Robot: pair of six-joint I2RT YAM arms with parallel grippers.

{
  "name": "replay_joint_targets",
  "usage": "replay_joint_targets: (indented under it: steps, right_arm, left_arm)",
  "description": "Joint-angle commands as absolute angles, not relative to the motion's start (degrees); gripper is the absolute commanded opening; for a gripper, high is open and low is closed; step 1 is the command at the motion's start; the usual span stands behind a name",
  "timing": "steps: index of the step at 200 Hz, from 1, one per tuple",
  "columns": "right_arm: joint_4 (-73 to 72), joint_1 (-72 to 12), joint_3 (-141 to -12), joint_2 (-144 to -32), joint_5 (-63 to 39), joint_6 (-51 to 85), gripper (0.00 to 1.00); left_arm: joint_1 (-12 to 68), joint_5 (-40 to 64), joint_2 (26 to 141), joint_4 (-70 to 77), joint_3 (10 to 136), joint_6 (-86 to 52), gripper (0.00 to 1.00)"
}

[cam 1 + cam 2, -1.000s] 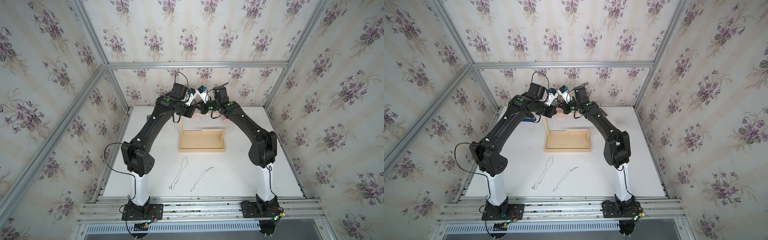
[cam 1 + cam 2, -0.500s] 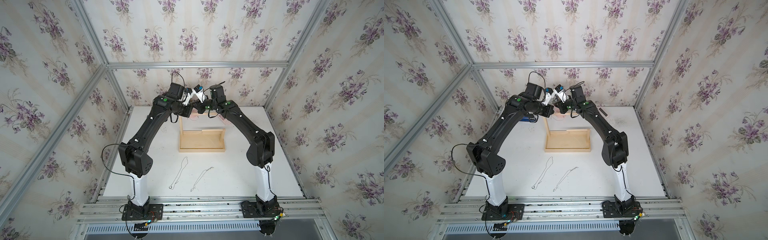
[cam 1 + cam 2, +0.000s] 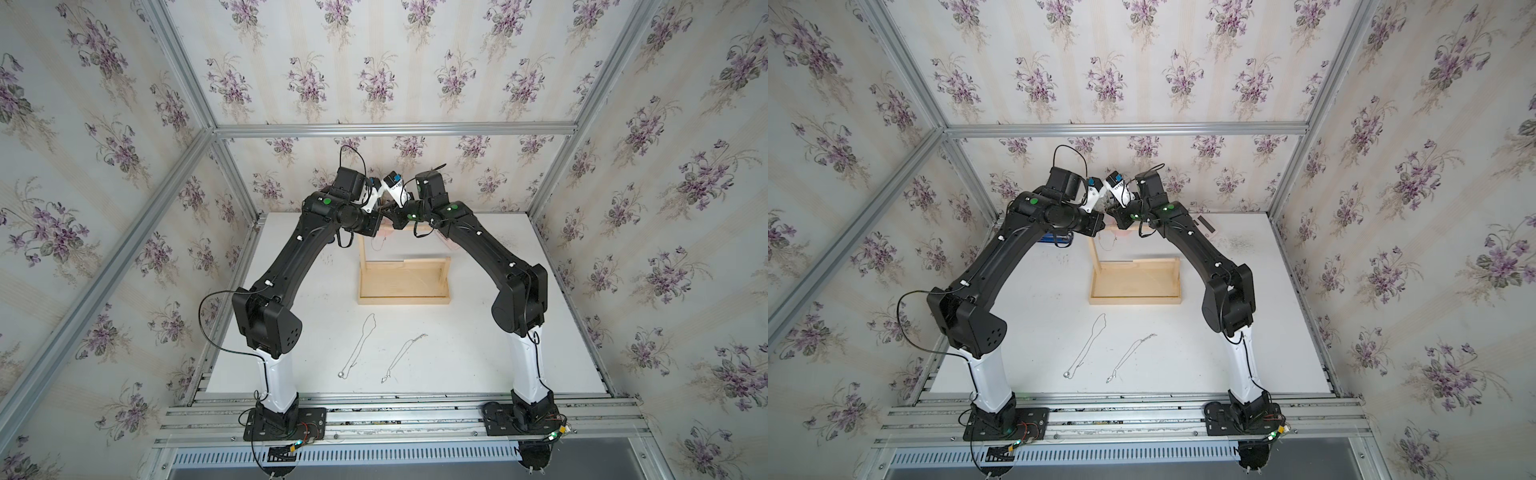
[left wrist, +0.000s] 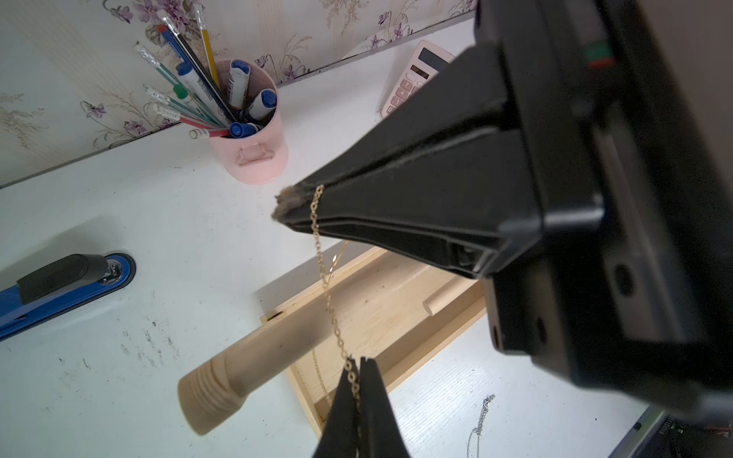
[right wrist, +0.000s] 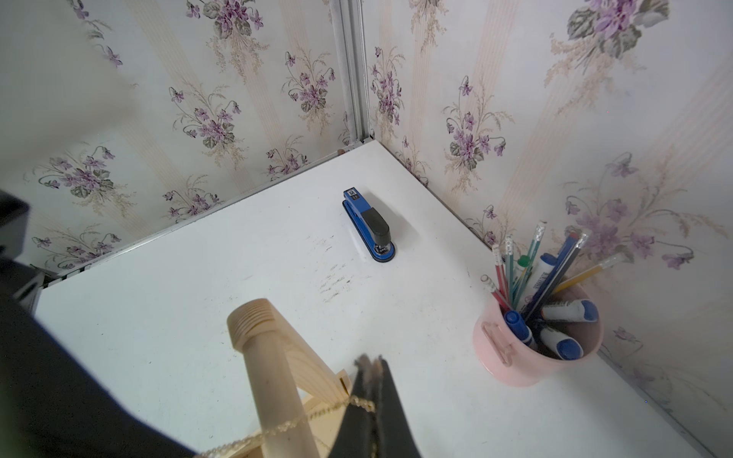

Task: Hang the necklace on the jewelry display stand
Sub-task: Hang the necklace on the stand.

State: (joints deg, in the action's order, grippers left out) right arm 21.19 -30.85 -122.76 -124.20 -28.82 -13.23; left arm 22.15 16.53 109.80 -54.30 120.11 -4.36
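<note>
A thin gold necklace (image 4: 323,273) is stretched between my two grippers, high above the left end of the jewelry display stand (image 3: 403,291). The left gripper (image 4: 361,361) is shut on one part of the chain. My right gripper (image 5: 371,361), also seen as the black wedge (image 4: 283,206), is shut on another part. The chain (image 5: 313,414) crosses the stand's round crossbar (image 5: 269,365) near its ribbed end; I cannot tell whether it touches the bar. A slack loop hangs down toward the tray base. In both top views the wrists hide the fingertips.
Two silver chains (image 3: 359,347) (image 3: 405,353) lie on the white table in front of the stand. Behind the stand are a pink cup of pens (image 5: 535,353), a blue stapler (image 5: 371,226) and a pink calculator (image 4: 412,79). Walls close in at the back and sides.
Both wrists have shifted slightly to the left above the stand, keeping the chain between them. Both grippers stay shut.
</note>
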Motion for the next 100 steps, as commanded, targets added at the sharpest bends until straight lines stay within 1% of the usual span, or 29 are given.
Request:
replay_joint_targets:
  steps: [1,59,77,89,100]
  right_arm:
    - [22.2,-32.7,-124.0,-124.9,-28.0,-14.1,0.04]
    - [24.3,-33.1,-126.1,-126.1,-27.2,-14.6,0.09]
    - [24.4,-33.1,-126.0,-125.9,-26.6,-14.6,0.23]
    - [24.4,-33.1,-126.1,-125.6,-26.4,-14.6,0.36]
    - [24.3,-33.1,-126.0,-125.3,-26.3,-14.5,0.40]
  left_arm:
    - [21.9,16.4,109.2,-53.5,119.9,-3.5,0.00]
    - [21.7,17.3,109.8,-53.5,120.0,-3.5,0.00]
    - [21.7,17.3,110.1,-53.5,120.1,-3.4,0.00]
    - [21.6,17.2,110.4,-53.5,120.3,-3.6,0.00]
    - [21.6,17.4,110.5,-53.5,120.6,-3.7,0.00]
